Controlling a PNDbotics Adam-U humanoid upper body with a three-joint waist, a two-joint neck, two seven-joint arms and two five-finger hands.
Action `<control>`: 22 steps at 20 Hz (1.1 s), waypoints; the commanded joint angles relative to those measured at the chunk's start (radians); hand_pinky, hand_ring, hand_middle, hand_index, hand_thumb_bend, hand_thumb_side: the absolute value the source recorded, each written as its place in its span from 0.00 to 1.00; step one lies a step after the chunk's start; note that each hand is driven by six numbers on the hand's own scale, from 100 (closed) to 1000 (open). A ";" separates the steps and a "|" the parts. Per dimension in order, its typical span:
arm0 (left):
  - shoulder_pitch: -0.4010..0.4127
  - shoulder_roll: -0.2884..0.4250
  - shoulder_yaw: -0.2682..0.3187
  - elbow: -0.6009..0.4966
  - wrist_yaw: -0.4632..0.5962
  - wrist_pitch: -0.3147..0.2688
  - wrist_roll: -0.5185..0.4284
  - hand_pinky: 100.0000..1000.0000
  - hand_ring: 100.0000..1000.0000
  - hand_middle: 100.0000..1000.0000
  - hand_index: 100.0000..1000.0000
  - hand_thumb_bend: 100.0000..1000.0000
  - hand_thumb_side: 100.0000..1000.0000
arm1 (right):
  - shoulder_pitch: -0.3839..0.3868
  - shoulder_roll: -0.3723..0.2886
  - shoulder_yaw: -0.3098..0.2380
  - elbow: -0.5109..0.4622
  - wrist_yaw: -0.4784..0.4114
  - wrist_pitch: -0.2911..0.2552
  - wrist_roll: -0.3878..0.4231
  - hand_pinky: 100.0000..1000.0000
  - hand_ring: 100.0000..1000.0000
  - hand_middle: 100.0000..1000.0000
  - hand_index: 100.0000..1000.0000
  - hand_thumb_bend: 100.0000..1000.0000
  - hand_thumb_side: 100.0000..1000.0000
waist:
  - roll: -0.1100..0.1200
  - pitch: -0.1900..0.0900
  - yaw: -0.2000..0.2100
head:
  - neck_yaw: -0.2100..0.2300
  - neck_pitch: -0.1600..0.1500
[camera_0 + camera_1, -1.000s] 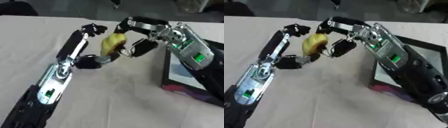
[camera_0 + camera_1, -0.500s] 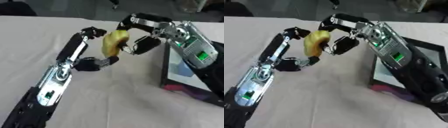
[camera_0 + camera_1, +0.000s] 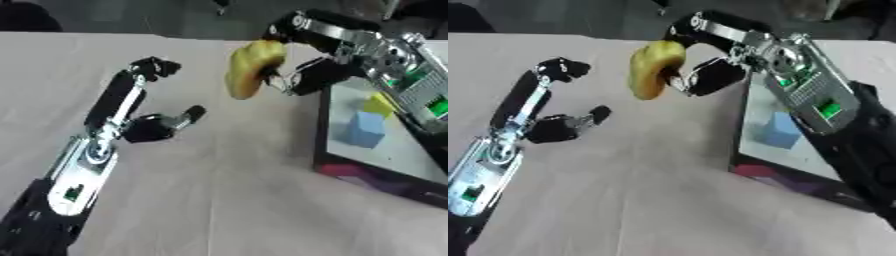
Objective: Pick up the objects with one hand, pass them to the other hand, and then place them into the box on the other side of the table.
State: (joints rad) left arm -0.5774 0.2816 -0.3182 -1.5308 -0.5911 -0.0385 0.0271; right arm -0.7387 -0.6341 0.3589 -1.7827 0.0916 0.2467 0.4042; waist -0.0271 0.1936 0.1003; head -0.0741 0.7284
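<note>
L hand (image 3: 144,127) has let go since a sec ago & pulled back left, fingers spread open w/ nothing in them, while the yellow rounded object (image 3: 249,67) has gone w/ the R hand (image 3: 306,75), up off the table (image 3: 219,200). R hand's fingers curl round the object's far side, partly hidden behind it. Box (image 3: 328,165) at right is cut off by the edge & R arm; a blue cube (image 3: 366,129) & a yellow piece (image 3: 379,105) show inside.
</note>
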 commanded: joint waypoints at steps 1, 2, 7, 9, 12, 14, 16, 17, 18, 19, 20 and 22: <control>-0.003 0.041 0.027 -0.020 0.009 0.008 0.018 0.72 0.71 0.66 0.80 0.53 0.60 | 0.032 -0.074 -0.063 -0.047 -0.041 0.015 -0.041 0.88 0.83 0.51 0.58 0.00 0.00 | -0.001 -0.038 -0.004 | 0.000 0.006; 0.001 0.048 0.032 -0.023 0.012 0.011 0.023 0.72 0.71 0.66 0.80 0.53 0.60 | 0.053 -0.089 -0.079 -0.055 -0.055 0.019 -0.055 0.88 0.83 0.52 0.58 0.00 0.00 | 0.000 -0.038 -0.005 | 0.001 0.006; 0.017 0.079 0.059 -0.033 0.023 0.026 0.046 0.72 0.71 0.66 0.79 0.52 0.61 | 0.161 -0.155 -0.166 -0.090 -0.121 0.031 -0.123 0.89 0.84 0.54 0.59 0.00 0.00 | 0.004 -0.033 -0.012 | -0.006 0.009; 0.023 0.088 0.069 -0.035 0.031 0.033 0.057 0.72 0.71 0.66 0.79 0.52 0.61 | 0.204 -0.172 -0.195 -0.090 -0.135 0.033 -0.143 0.89 0.85 0.54 0.60 0.00 0.00 | 0.006 -0.032 -0.015 | -0.006 0.007; 0.029 0.096 0.081 -0.039 0.038 0.039 0.068 0.72 0.71 0.66 0.80 0.52 0.60 | 0.253 -0.183 -0.235 -0.075 -0.142 0.033 -0.176 0.89 0.85 0.55 0.60 0.00 0.00 | 0.010 -0.030 -0.016 | -0.009 0.006; 0.032 0.101 0.088 -0.041 0.042 0.042 0.074 0.72 0.71 0.66 0.80 0.52 0.60 | 0.279 -0.190 -0.257 -0.067 -0.133 0.029 -0.203 0.89 0.85 0.55 0.60 0.00 0.00 | 0.012 -0.030 -0.016 | -0.012 0.006; 0.035 0.104 0.095 -0.043 0.043 0.043 0.079 0.72 0.71 0.66 0.79 0.52 0.59 | 0.303 -0.195 -0.272 -0.058 -0.122 0.024 -0.221 0.89 0.85 0.55 0.61 0.00 0.00 | 0.014 -0.029 -0.017 | -0.016 0.005; 0.036 0.106 0.099 -0.045 0.044 0.044 0.083 0.72 0.71 0.66 0.79 0.52 0.59 | 0.316 -0.196 -0.281 -0.053 -0.117 0.022 -0.229 0.89 0.85 0.55 0.61 0.00 0.00 | 0.015 -0.029 -0.018 | -0.019 0.005; 0.037 0.107 0.103 -0.046 0.044 0.045 0.086 0.72 0.71 0.66 0.79 0.52 0.59 | 0.330 -0.197 -0.291 -0.048 -0.112 0.020 -0.238 0.89 0.85 0.55 0.61 0.00 0.00 | 0.015 -0.029 -0.018 | -0.021 0.005; 0.038 0.109 0.106 -0.046 0.045 0.046 0.089 0.72 0.71 0.66 0.79 0.52 0.59 | 0.345 -0.199 -0.299 -0.045 -0.107 0.017 -0.247 0.89 0.85 0.55 0.61 0.00 0.00 | 0.016 -0.028 -0.018 | -0.021 0.004; 0.038 0.110 0.108 -0.047 0.044 0.047 0.092 0.72 0.71 0.66 0.79 0.52 0.59 | 0.358 -0.200 -0.306 -0.042 -0.101 0.015 -0.255 0.89 0.85 0.56 0.62 0.00 0.00 | 0.017 -0.028 -0.018 | -0.019 0.002; 0.039 0.111 0.114 -0.048 0.044 0.049 0.098 0.72 0.71 0.66 0.79 0.52 0.59 | 0.386 -0.201 -0.317 -0.032 -0.086 0.011 -0.268 0.89 0.86 0.59 0.64 0.00 0.00 | 0.018 -0.027 -0.019 | -0.015 -0.004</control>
State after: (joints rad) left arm -0.5276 0.3615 -0.2185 -1.5559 -0.5508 0.0101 0.1175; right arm -0.3456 -0.7968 0.0656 -1.8134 -0.0054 0.2611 0.1480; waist -0.0206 0.1936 0.0826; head -0.0903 0.7357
